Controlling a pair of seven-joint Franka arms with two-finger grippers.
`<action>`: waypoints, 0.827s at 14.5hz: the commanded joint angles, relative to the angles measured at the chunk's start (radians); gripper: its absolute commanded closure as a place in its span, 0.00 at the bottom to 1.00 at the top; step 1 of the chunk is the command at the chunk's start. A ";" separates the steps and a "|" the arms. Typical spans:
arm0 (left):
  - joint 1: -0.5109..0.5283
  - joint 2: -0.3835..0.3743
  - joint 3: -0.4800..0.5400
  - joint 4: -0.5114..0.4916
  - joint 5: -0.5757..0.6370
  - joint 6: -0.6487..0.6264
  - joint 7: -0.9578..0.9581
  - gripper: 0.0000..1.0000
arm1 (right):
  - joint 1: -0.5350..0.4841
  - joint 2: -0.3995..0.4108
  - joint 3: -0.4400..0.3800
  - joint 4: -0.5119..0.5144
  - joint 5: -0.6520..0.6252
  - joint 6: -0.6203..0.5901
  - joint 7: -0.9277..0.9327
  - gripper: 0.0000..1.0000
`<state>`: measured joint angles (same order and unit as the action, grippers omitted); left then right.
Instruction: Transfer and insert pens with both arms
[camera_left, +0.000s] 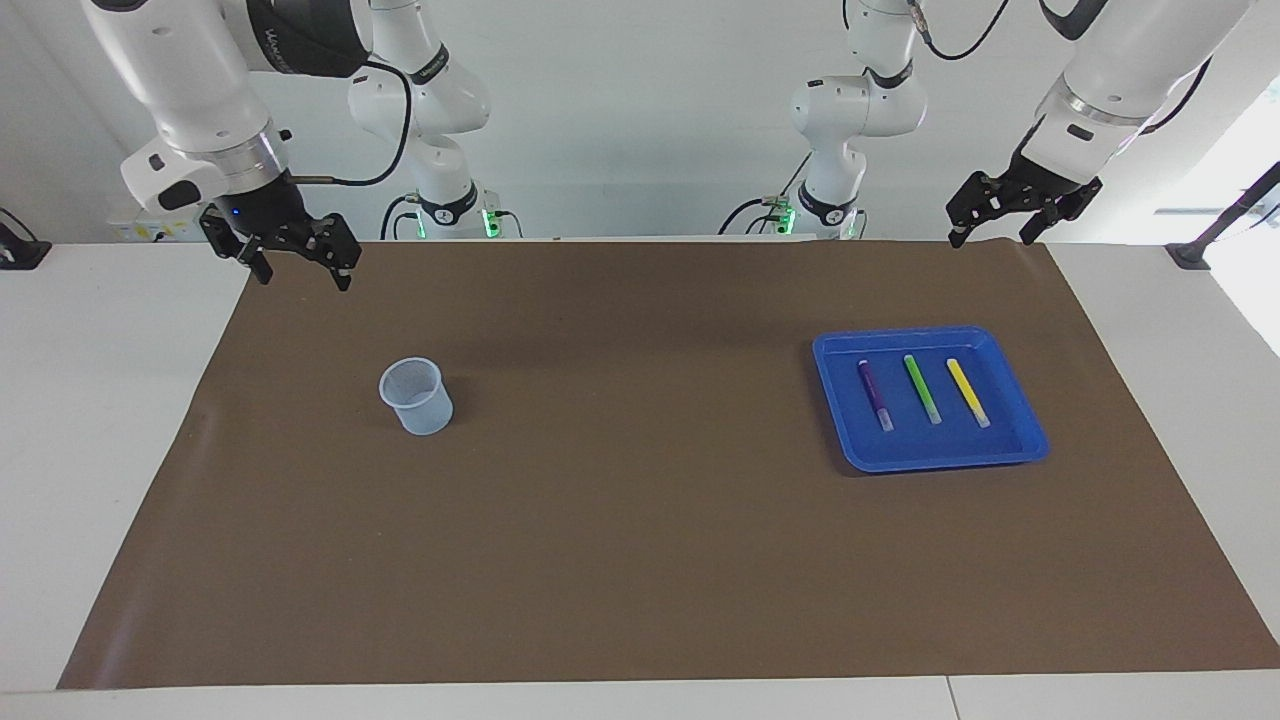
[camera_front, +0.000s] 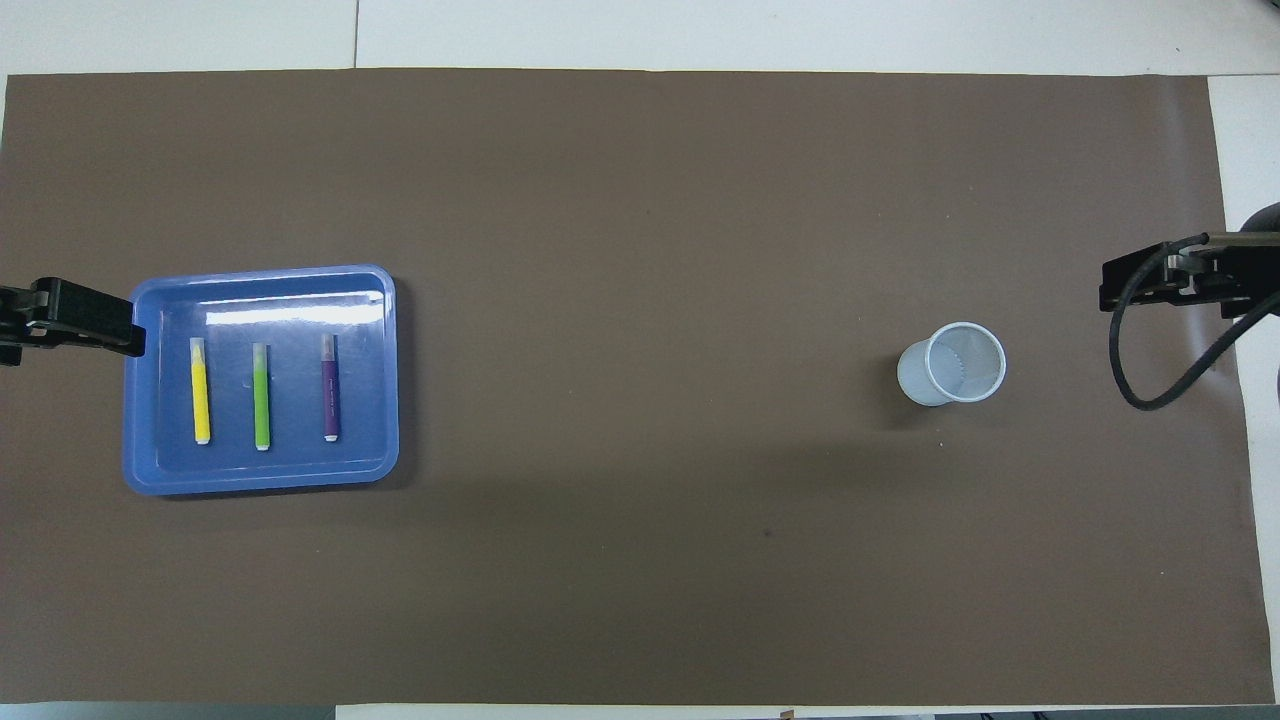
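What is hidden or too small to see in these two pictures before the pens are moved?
- Left tool: in the overhead view the picture's edge cuts it off.
- Right tool: in the overhead view only a part shows, with a cable across it.
- Cup: its wall hides much of its bottom in the facing view.
- Purple pen: its print is too small to read in either view.

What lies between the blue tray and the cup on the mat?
Nothing: between the blue tray and the cup, only bare brown mat shows, clearest in the overhead view.
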<state>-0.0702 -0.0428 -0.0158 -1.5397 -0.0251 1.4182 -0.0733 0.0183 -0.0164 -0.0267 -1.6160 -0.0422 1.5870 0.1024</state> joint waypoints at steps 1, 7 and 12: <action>-0.005 -0.020 0.004 -0.023 -0.004 0.016 0.006 0.00 | -0.052 -0.010 0.005 -0.008 0.054 -0.006 -0.049 0.00; -0.003 -0.020 0.004 -0.022 -0.004 0.014 0.004 0.00 | -0.050 -0.010 0.007 -0.007 0.054 -0.009 -0.069 0.00; -0.003 -0.020 0.004 -0.023 -0.004 0.018 0.004 0.00 | -0.035 -0.011 0.017 -0.009 0.054 -0.001 -0.012 0.00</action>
<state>-0.0707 -0.0428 -0.0164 -1.5397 -0.0251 1.4184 -0.0733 -0.0165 -0.0164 -0.0130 -1.6167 -0.0053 1.5870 0.0714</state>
